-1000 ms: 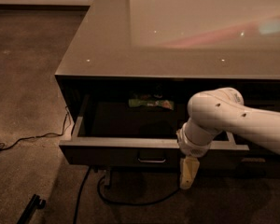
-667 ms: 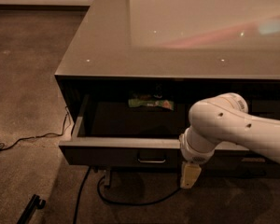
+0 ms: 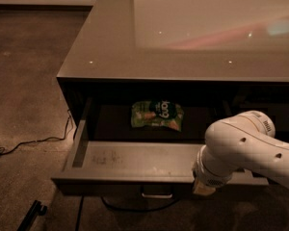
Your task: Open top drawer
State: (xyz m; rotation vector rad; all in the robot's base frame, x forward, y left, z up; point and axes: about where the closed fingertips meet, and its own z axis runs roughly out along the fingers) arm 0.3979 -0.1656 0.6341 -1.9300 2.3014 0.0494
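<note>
The top drawer (image 3: 135, 160) sticks far out from under the counter (image 3: 111, 47). The tool (image 3: 202, 188) hangs at its front, right of the small handle (image 3: 156, 195). Spread or pressed together, I cannot tell. The drawer looks hard and heavy, so grab the handle.

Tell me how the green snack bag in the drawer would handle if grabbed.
The green snack bag looks puffy and crinkled, so it is probably light and floppy. It lies flat in the top drawer, so it should slide, not roll. The gripper sits at the drawer front, beside the handle.
</note>
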